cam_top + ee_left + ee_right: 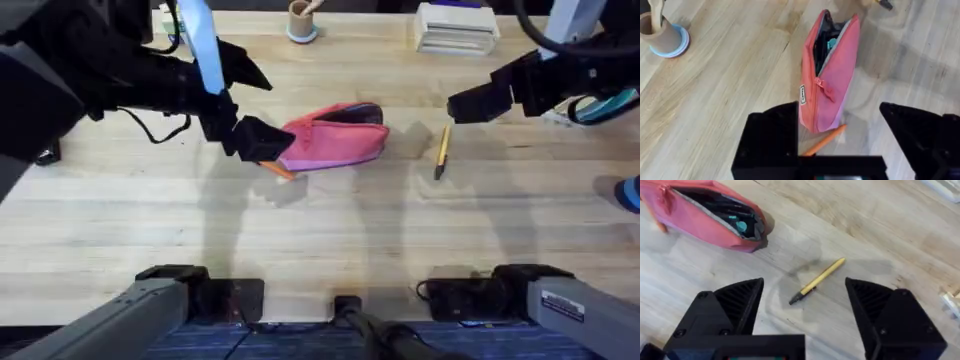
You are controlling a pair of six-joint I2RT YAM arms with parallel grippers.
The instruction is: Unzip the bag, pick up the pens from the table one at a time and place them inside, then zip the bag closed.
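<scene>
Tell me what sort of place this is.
Probably a lab or office workbench: a wooden table with a pink bag, a yellow pen, a cup and a white box-like holder.

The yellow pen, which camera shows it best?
The right wrist view: the yellow pen lies whole on the table, dark tip visible, between the open right claw fingers. Overhead shows it small, right of the bag. The left wrist view catches just its tip at the frame edge.
</scene>
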